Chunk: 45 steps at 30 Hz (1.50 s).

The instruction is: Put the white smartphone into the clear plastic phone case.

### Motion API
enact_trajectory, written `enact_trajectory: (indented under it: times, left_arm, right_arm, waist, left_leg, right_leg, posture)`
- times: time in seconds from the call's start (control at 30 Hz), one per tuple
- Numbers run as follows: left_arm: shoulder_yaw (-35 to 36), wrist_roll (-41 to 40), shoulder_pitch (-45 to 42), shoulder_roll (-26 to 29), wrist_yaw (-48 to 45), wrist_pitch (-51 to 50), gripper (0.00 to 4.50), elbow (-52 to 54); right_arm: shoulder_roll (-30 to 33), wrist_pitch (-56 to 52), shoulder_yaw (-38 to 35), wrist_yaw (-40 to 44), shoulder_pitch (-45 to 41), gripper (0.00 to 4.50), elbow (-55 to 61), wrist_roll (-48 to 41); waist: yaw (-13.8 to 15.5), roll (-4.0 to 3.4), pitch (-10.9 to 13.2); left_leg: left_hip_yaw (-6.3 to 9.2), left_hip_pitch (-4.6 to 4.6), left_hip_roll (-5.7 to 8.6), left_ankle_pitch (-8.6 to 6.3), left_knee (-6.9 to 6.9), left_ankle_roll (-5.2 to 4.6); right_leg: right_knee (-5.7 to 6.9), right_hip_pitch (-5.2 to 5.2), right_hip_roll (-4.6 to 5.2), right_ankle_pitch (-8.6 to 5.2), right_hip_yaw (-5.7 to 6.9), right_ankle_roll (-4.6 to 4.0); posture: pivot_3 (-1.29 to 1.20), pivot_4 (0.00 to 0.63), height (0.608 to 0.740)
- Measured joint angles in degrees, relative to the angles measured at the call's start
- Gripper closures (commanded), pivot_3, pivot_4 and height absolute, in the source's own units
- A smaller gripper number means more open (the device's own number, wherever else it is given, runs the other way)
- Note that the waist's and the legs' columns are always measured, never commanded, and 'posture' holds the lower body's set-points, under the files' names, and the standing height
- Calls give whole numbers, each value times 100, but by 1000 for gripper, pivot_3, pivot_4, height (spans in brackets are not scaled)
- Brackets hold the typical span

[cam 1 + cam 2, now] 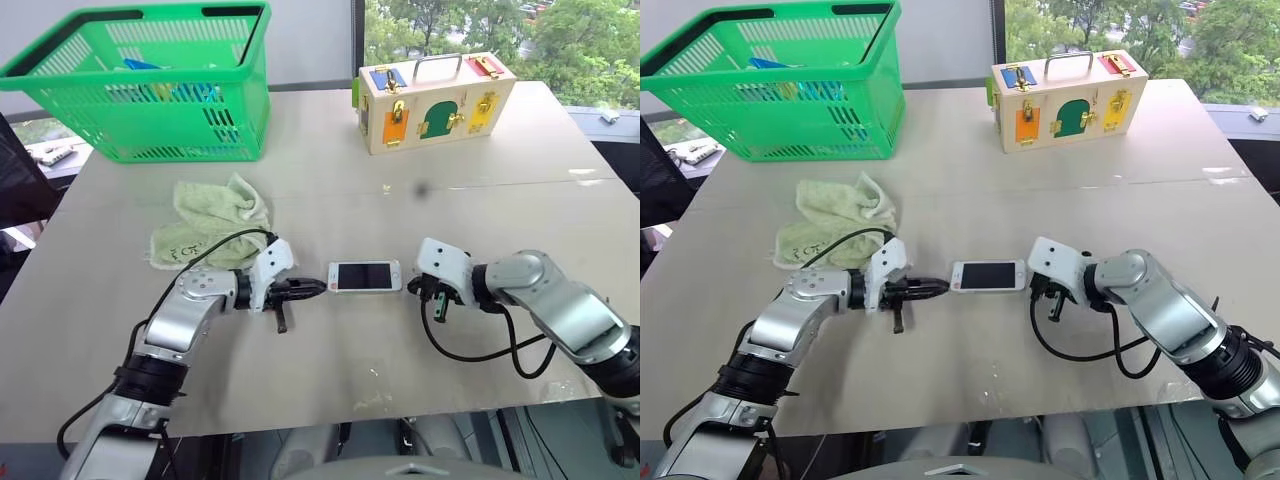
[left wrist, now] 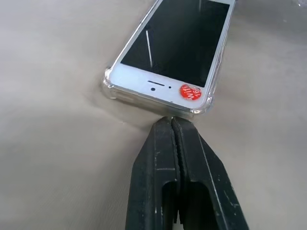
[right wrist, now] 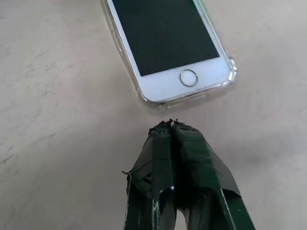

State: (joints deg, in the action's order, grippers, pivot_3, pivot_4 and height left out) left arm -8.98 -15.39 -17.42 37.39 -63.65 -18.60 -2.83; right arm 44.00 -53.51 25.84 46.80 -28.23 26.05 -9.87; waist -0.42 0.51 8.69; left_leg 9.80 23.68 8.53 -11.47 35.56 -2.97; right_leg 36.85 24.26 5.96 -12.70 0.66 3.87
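case: the clear plastic phone case [image 2: 111, 87] holds the white smartphone [image 1: 364, 275] (screen up).
basket: green basket [image 1: 60, 118], some blue things inside.
grippers: left gripper [image 2: 171, 125] and right gripper [image 3: 171, 125] both closed on nothing, one near each phone end.

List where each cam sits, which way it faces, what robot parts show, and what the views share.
Left eye, right eye: on the head, looking forward and down over the table; both arms show, left gripper and right gripper at either end of the phone.
Left wrist: looks along its shut fingers at the phone's earpiece end, red sticker there.
Right wrist: looks along its shut fingers at the home-button end.
Shared: all show the phone lying in the clear case.
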Motion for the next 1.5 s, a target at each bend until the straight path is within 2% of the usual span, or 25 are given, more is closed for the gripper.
enact_trajectory:
  times: [0.43,0.63,0.8,0.9,1.03,1.2,1.5]
  left_arm:
    - [8,-95,-17,127,-31,-108,4469,0]
    - [403,-269,32,276,-101,-106,4469,-112]
    - [432,-615,51,64,-42,-514,4469,606]
    - [208,-687,32,-241,287,-969,4469,1251]
    - [-216,-575,-395,-570,536,-1269,4469,1115]
    - [-375,-249,-522,-584,685,-1289,4469,613]
    - [-458,-38,-454,-554,636,-830,4469,427]
  right_arm:
    - [-104,-5,-175,2,-34,4443,0,-14]
    - [-525,-195,-805,-101,-28,4443,13,-438]
    - [-788,-384,-1083,-153,-23,4443,27,-821]
    - [-848,-389,-1032,-172,-24,4443,3,-858]
    - [-880,-362,-752,-130,-40,4443,-161,-846]
    - [-791,-221,-365,19,-154,4443,-499,-731]
    - [-747,164,82,445,-755,4443,-1252,-485]
  waist:
    - [-43,0,0]
    - [-20,0,1]
    - [21,0,1]
    - [22,0,1]
    - [28,1,1]
    - [-45,1,1]
    - [-18,0,-1]
  left_leg:
    - [0,-1,-4,1,1,1]
    - [1,4,-4,1,6,2]
    - [0,12,1,14,22,23]
    - [-1,11,2,10,29,16]
    - [4,8,1,0,44,0]
    - [0,4,0,0,48,0]
    - [0,-1,1,0,59,0]
  right_leg:
    - [4,1,-4,1,0,-3]
    - [5,3,-4,3,0,-5]
    - [4,-1,-1,3,0,-5]
    - [4,-6,0,4,0,-4]
    - [21,-7,-5,7,4,1]
    - [31,-5,-6,7,1,0]
    - [31,-17,-5,9,2,0]
  posture:
    - [0,150,740]
    - [0,150,740]
    - [0,150,740]
    - [0,150,740]
    - [0,150,740]
    - [0,150,740]
    - [0,150,740]
